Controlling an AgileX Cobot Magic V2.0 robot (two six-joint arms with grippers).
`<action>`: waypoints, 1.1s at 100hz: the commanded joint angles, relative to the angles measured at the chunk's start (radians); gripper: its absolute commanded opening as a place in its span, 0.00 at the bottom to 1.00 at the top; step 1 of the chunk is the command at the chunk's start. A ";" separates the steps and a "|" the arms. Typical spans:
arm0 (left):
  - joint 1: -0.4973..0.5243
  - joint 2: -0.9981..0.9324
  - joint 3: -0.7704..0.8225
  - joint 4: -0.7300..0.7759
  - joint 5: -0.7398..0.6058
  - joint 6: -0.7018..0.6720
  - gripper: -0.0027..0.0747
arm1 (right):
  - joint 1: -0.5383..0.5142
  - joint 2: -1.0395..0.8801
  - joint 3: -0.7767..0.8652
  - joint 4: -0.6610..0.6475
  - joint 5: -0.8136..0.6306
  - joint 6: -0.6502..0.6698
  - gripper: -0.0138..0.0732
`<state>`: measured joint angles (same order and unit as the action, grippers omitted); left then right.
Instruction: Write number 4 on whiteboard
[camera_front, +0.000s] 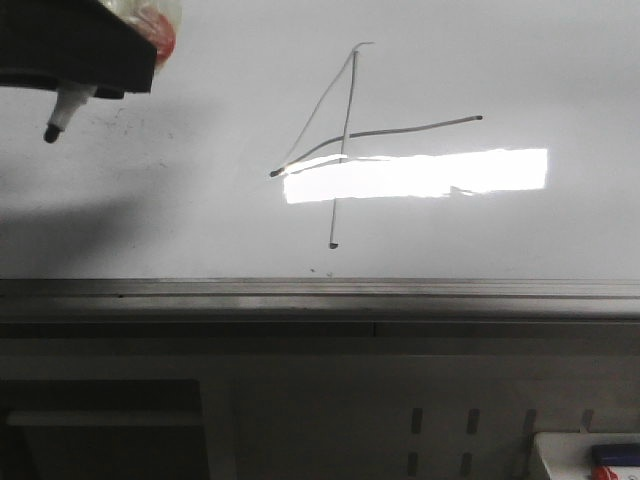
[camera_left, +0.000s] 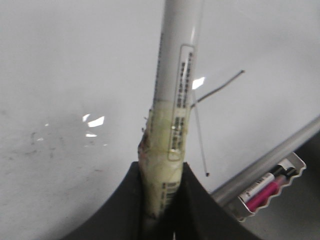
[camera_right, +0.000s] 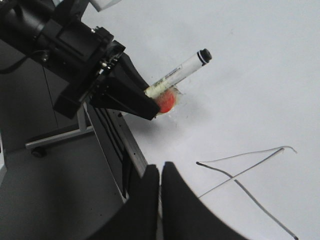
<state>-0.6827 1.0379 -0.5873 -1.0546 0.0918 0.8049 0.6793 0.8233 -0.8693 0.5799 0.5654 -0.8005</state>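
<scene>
The number 4 (camera_front: 345, 150) is drawn in thin dark lines on the whiteboard (camera_front: 520, 60), with slanted stroke, curved crossbar and vertical stem. It also shows in the right wrist view (camera_right: 240, 172) and partly in the left wrist view (camera_left: 200, 130). My left gripper (camera_left: 162, 200) is shut on a white marker (camera_left: 175, 90) wrapped in yellowish tape. In the front view the gripper (camera_front: 90, 45) is at the top left, with the marker tip (camera_front: 52, 130) off the board, left of the figure. My right gripper (camera_right: 160, 172) is shut and empty, over the board's lower edge.
A grey metal rail (camera_front: 320, 295) runs along the board's lower edge. A small tray (camera_left: 270, 187) with a pink marker hangs by the rail, and shows at the front view's lower right (camera_front: 590, 455). A bright glare patch (camera_front: 420, 175) crosses the figure.
</scene>
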 joint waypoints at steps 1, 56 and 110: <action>-0.006 0.038 -0.027 -0.038 -0.092 -0.008 0.01 | -0.008 -0.024 0.000 0.027 -0.113 0.010 0.10; -0.008 0.284 -0.080 -0.142 -0.260 -0.010 0.01 | -0.008 -0.024 0.023 0.029 -0.168 0.031 0.10; -0.008 0.304 -0.080 -0.173 -0.276 -0.010 0.41 | -0.008 -0.024 0.023 0.033 -0.168 0.033 0.10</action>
<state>-0.7013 1.3081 -0.6615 -1.2116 -0.0910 0.8009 0.6755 0.8071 -0.8231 0.5928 0.4643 -0.7682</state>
